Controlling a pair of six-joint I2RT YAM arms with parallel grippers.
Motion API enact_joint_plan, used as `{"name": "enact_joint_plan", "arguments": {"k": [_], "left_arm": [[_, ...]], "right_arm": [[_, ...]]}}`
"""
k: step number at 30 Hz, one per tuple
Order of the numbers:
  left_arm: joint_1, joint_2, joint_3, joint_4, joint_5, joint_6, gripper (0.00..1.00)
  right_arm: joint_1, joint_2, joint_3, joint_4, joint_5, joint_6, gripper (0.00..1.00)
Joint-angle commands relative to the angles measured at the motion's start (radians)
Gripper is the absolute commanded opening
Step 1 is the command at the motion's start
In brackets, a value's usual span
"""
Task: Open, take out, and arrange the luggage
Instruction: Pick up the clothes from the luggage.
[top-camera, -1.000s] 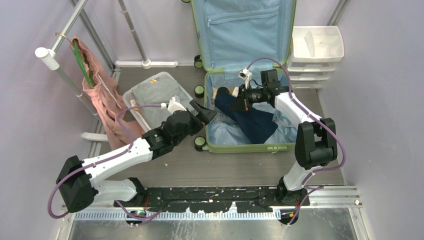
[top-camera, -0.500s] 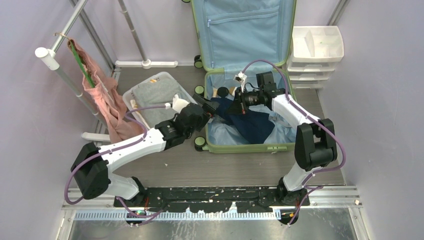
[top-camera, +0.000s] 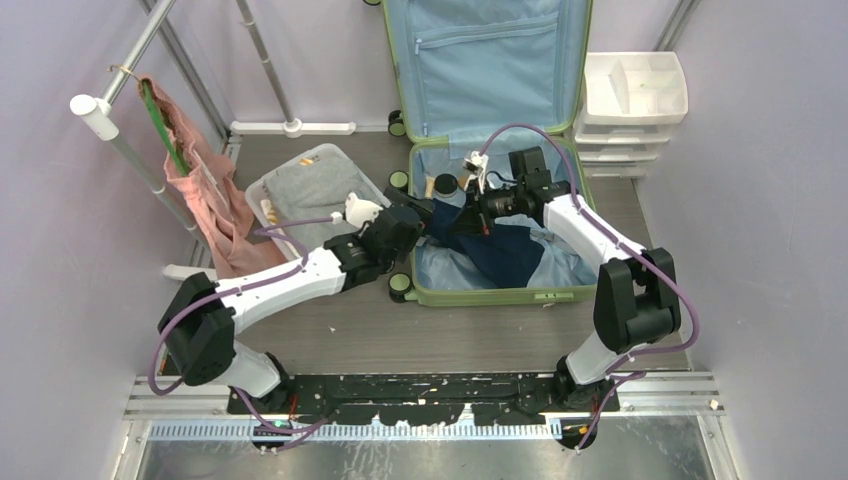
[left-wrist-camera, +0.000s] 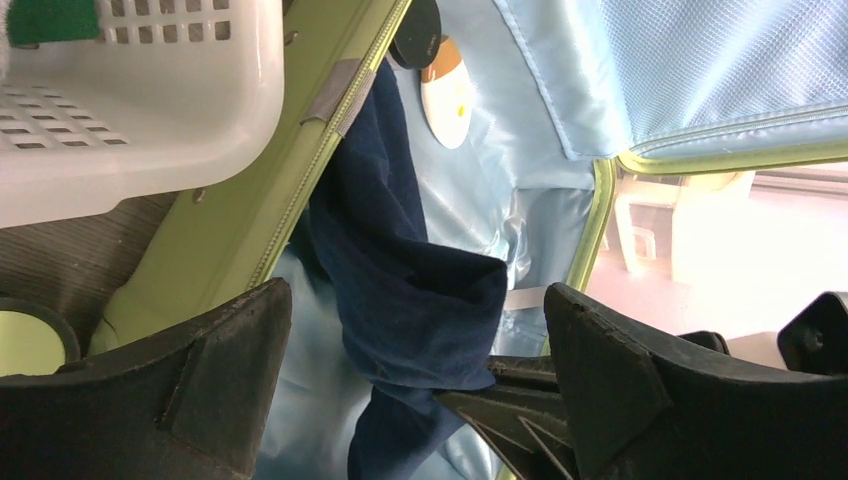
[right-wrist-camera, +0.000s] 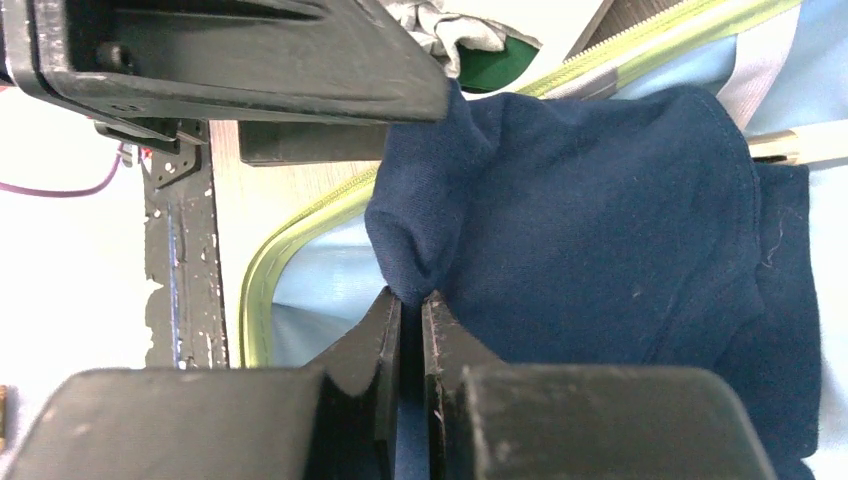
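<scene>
On table, luggage (top-camera: 490, 296) is laid open, lid raised at back. Fold of navy garment (right-wrist-camera: 600, 200) is pinched tight by right end effector (right-wrist-camera: 411, 305), above luggage's left side. Left end effector (left-wrist-camera: 415, 292) is spread wide, nothing held, garment hanging between its fingers.

Risks:
- Thin pinch may be lost once cloth is pulled.
- Cloth may be snagged on zip rim.
- End effectors, very near, may be knocked together.

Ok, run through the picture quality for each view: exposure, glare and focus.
Top external: even, soft light, sharp throughout, no glare on the luggage. Left wrist: beyond the luggage rim at right the scene is blown out to white; the navy garment is crisp. Right wrist: the left edge is overexposed; the garment's weave is sharp, the near jaws look a little softer.
</scene>
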Motion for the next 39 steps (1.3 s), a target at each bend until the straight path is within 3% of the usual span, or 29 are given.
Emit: {"name": "enact_joint_plan", "arguments": {"k": [1,12,26,29,32,35,39], "left_arm": [[0.002,0.020,0.063,-0.015,-0.042,-0.045,0.95],[0.009,0.072,0.085,-0.010,0.010,-0.097,0.88],[0.021,0.099,0.074,0.066,0.065,-0.075,0.46],[0.025,0.098,0.060,0.115,0.076,-0.043,0.32],[0.026,0.097,0.050,0.157,0.089,0.001,0.11],[0.029,0.090,0.038,0.183,0.094,0.046,0.00],[0.031,0.076,0.035,0.226,0.095,0.133,0.00]], "right_arm": [[0.017,-0.059,0.003,-0.002,-0.028,-0.073,0.01],[0.043,-0.083,-0.011,-0.066,-0.004,-0.211,0.02],[0.047,-0.102,-0.007,-0.176,-0.006,-0.375,0.03],[0.045,-0.097,-0.004,-0.197,-0.003,-0.403,0.04],[0.045,-0.095,-0.001,-0.215,0.012,-0.422,0.07],[0.046,-0.100,0.005,-0.224,0.027,-0.423,0.15],[0.047,-0.119,0.003,-0.227,0.036,-0.427,0.32]]}}
